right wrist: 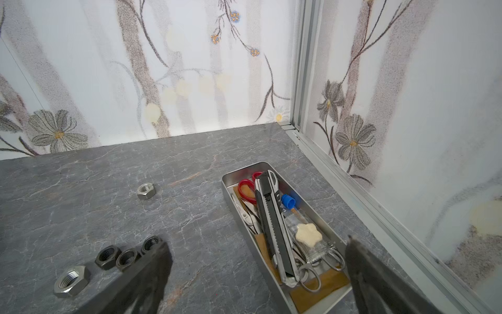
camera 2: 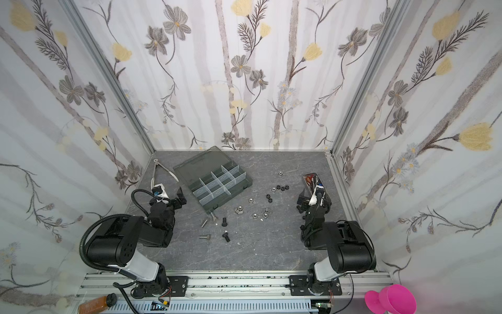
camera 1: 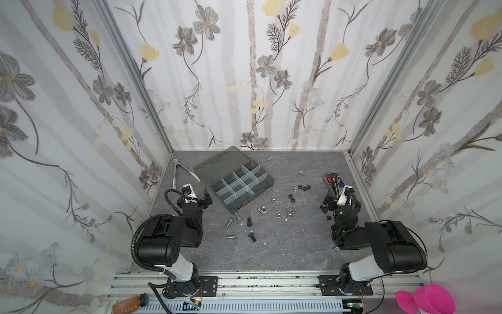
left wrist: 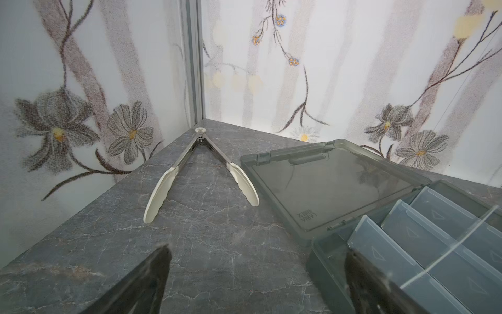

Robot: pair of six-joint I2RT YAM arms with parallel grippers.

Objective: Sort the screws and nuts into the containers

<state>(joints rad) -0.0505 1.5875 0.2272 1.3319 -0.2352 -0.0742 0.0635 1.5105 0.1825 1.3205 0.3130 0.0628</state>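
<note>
Screws (camera 1: 248, 221) lie near, nuts (camera 1: 300, 187) right of the organizer box (camera 1: 217, 166); left gripper (left wrist: 258, 250) and right gripper (right wrist: 256, 242) spread wide, holding nothing.

Both top views look steeply down on the whole table (camera 1: 271, 252); wrist cameras sit low, facing opposite back corners.

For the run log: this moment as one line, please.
left gripper: open, empty | right gripper: open, empty | screws, nuts: loose on table | containers: lid open, look empty
</note>
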